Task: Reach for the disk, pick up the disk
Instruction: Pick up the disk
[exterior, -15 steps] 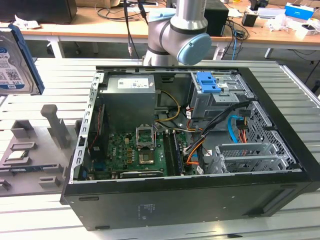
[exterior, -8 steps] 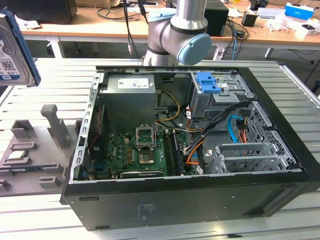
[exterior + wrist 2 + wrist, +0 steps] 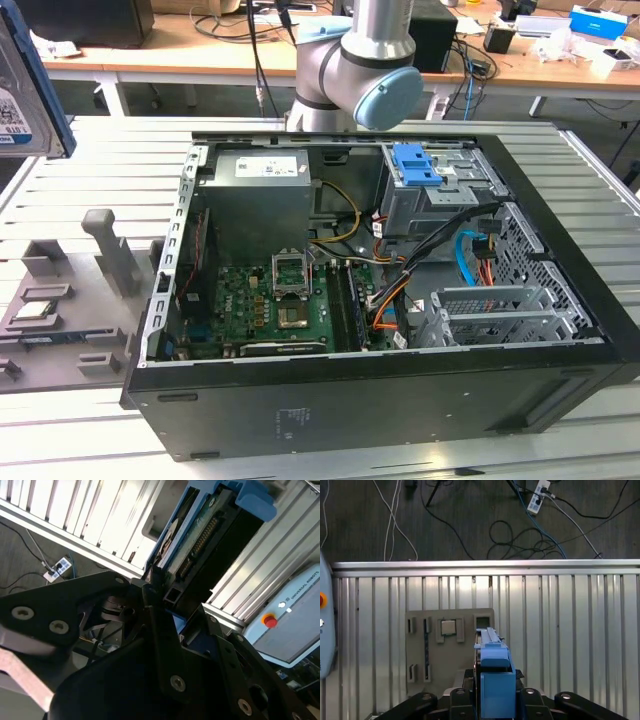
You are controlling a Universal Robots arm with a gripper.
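Item: claw point(image 3: 495, 695), black, two-fingered; we log it as pressed together on the disk point(image 3: 200, 537), one finger on each broad face, with no gap that we can make out. The disk is a silver-grey hard drive with blue plastic side rails. It stands on edge between the fingers, and in the second wrist view its circuit board and connector row face outward. Position: in the exterior view we place it at the exterior view's far left, raised off the table point(image 3: 570, 630) and well apart from the open computer case point(image 3: 400, 400). In the first wrist view it hangs above the ribbed aluminium table and the grey fixture plate point(image 3: 420, 650), which carries a small square chip point(image 3: 448, 627). Step in hand: we judge the reach done and the pick-up made, with the drive clear of every surface. Requirement, in our judgement: any further motion calls for an unbroken clamp and a level carry, since the drive is heavy for its hold and hangs down below the fingers. Beyond the table edge we note a dark floor with loose cables and a power strip point(image 3: 538, 489).
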